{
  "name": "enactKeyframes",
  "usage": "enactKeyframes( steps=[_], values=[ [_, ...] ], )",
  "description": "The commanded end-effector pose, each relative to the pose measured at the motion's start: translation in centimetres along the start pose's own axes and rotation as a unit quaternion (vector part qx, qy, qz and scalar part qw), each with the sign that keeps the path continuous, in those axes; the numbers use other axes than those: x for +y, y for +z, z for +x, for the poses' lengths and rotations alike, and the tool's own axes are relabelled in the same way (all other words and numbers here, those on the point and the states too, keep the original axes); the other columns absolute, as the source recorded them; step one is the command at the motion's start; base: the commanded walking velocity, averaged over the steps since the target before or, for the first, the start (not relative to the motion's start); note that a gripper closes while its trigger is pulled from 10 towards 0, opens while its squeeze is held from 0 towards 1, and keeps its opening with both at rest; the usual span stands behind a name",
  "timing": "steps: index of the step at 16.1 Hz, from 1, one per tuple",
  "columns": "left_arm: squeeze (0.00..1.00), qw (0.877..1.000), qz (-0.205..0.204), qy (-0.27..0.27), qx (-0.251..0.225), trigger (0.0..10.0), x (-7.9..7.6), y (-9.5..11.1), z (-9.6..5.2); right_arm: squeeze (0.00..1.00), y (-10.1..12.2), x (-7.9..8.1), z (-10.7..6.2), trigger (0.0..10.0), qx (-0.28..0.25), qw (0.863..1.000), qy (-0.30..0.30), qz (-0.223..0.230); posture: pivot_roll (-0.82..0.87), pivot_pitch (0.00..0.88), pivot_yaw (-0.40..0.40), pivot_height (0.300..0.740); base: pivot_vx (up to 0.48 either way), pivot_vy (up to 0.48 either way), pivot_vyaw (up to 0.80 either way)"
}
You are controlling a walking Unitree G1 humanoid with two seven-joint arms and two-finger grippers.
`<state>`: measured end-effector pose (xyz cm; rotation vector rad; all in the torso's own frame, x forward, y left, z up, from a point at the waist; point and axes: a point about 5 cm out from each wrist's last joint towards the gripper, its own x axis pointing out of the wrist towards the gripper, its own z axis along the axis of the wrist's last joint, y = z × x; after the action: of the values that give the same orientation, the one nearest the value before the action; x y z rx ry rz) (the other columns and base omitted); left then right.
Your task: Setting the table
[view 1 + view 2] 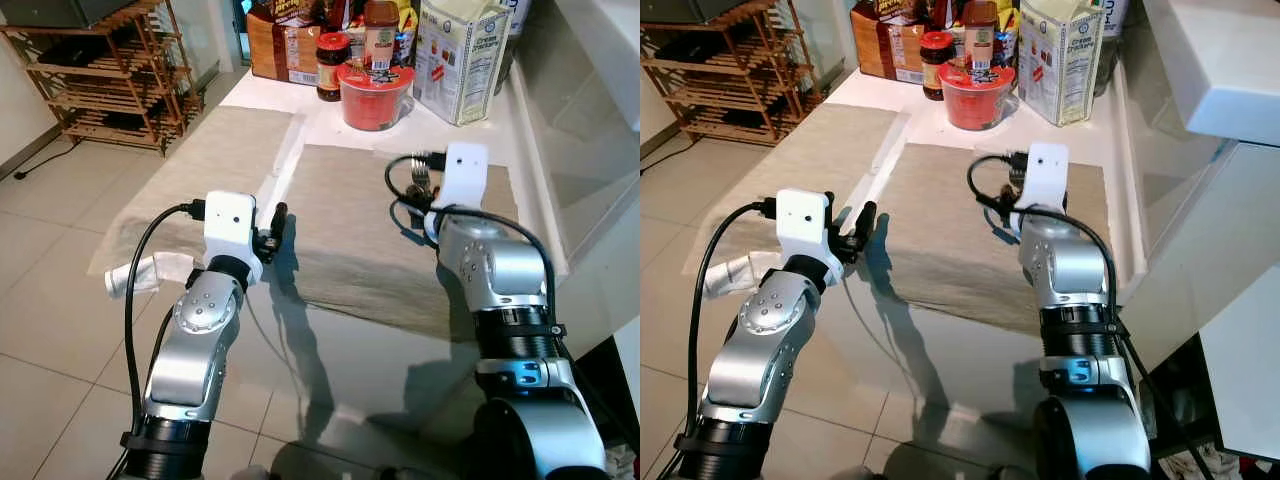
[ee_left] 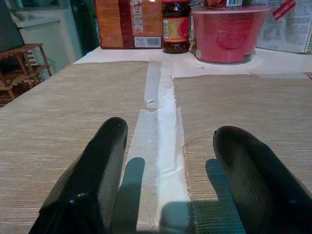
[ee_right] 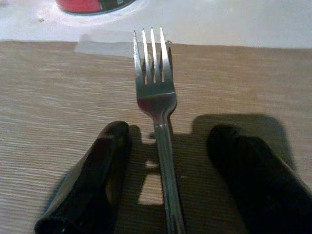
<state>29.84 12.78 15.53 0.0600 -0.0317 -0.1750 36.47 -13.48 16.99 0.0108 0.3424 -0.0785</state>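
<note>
While hovering low over the right placemat (image 1: 360, 230), right tool (image 3: 163, 170) spread wide, black fingers (image 3: 105, 161) either side of a fork (image 3: 157, 105) and not touching its handle. Fork lying flat on that mat, right of centre in the head views, tines aimed at the red bowl (image 1: 375, 95) near the top middle. Over on the left, left tool (image 2: 170, 180) likewise released and gripping nothing, poised just above the white strip of surface (image 2: 163, 117) between the two mats. Left placemat (image 1: 210, 165) spreading toward the upper left. Crowded along the far edge of the surface: red bowl, dark jar (image 1: 332, 65), brown box (image 1: 280, 45), white carton (image 1: 460, 60). Wooden rack (image 1: 110, 75) on the tiled floor (image 1: 60, 330), upper left corner.
</note>
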Motion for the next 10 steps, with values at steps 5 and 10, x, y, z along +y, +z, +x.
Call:
enactKeyframes(
  steps=[5, 10],
  values=[
    [0.00, 1.000, 0.005, 0.001, -0.009, 10.0, 0.0, 0.6, 0.2, 0.00, -3.1, 0.1, 0.9, 10.0, -0.006, 0.998, -0.003, -0.061, 0.03, 0.055, 0.046, 0.740, 0.000, 0.000, 0.00],
    [0.00, 1.000, 0.005, 0.001, -0.008, 10.0, 0.1, 0.6, 0.2, 0.00, -4.7, 0.0, 1.4, 0.9, 0.008, 0.999, -0.006, -0.051, 0.04, 0.061, 0.047, 0.740, 0.000, 0.000, 0.00]
  ],
)
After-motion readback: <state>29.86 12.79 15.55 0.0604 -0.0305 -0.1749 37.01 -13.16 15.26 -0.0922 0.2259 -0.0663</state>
